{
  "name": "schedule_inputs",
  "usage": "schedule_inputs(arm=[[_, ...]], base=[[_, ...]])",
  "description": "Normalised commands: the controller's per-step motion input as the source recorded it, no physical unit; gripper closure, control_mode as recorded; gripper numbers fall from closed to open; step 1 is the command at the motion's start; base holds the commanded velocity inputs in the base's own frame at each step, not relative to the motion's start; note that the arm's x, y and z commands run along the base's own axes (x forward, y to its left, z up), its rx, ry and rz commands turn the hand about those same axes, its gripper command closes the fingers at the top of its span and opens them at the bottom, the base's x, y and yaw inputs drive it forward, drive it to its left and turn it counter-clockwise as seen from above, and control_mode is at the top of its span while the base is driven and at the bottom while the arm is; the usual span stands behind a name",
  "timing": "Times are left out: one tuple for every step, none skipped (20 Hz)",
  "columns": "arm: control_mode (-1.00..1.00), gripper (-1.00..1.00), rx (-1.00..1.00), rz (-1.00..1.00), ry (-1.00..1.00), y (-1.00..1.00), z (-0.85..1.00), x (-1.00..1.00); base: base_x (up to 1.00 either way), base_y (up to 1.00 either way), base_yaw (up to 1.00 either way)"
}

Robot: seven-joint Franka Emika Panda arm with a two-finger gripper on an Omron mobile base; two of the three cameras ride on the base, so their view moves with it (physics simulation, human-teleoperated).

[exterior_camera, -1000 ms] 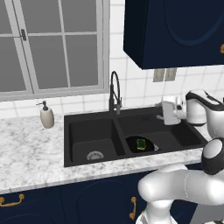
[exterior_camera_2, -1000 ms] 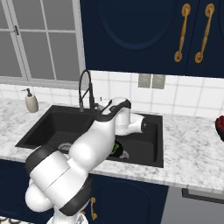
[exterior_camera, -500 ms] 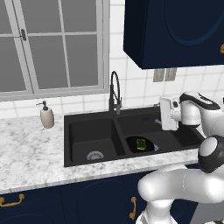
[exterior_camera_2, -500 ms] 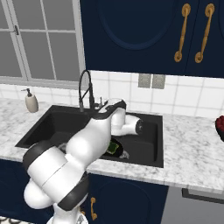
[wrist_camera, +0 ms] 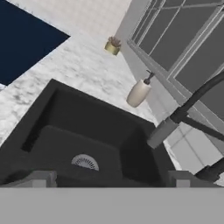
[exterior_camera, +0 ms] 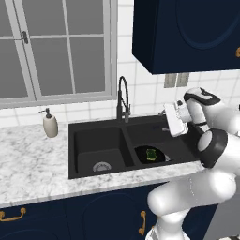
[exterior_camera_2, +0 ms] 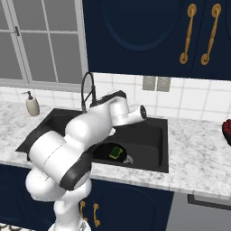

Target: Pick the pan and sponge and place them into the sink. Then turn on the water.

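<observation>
My tool (exterior_camera: 165, 121) hangs empty, jaws wide, over the sink (exterior_camera: 84, 133); faucet (exterior_camera: 123, 96) stands just left of it, slightly behind.

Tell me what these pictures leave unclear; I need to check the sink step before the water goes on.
- Pan: in the left base view its handle cannot be traced, black on the black sink; in the right base view the arm covers its left part.
- Sponge: too small to tell its darker face.
- Faucet: its lever is too small in the left base view and cut off by the edge in the hand view.
- Gripper: fingers mostly hidden behind the white hand.
</observation>
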Motion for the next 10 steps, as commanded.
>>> schedule_inputs(arm=[[-1.00, -1.00, 0.51, -0.01, 0.50, -0.15, 0.00, 0.12], [-1.00, -1.00, 0.49, -0.03, 0.44, -0.11, 0.00, 0.07], [-1.00, -1.00, 0.48, -0.02, 0.43, -0.09, 0.00, 0.06], [-1.00, -1.00, 0.48, -0.02, 0.38, -0.07, 0.00, 0.07], [-1.00, -1.00, 0.47, -0.03, 0.28, 0.00, 0.00, 0.00], [-1.00, -1.00, 0.45, -0.08, 0.13, 0.00, 0.00, 0.00], [-1.00, -1.00, 0.39, -0.13, 0.00, 0.00, 0.00, 0.00], [-1.00, -1.00, 0.31, -0.22, -0.01, 0.00, 0.00, 0.00], [-1.00, -1.00, 0.27, -0.23, -0.02, 0.00, 0.00, 0.00], [-1.00, -1.00, 0.25, -0.27, -0.09, 0.04, 0.00, 0.00]], base=[[0.00, 0.00, 0.00], [0.00, 0.00, 0.00], [0.00, 0.00, 0.00], [0.00, 0.00, 0.00], [0.00, 0.00, 0.00], [0.00, 0.00, 0.00], [0.00, 0.00, 0.00], [0.00, 0.00, 0.00], [0.00, 0.00, 0.00], [0.00, 0.00, 0.00]])
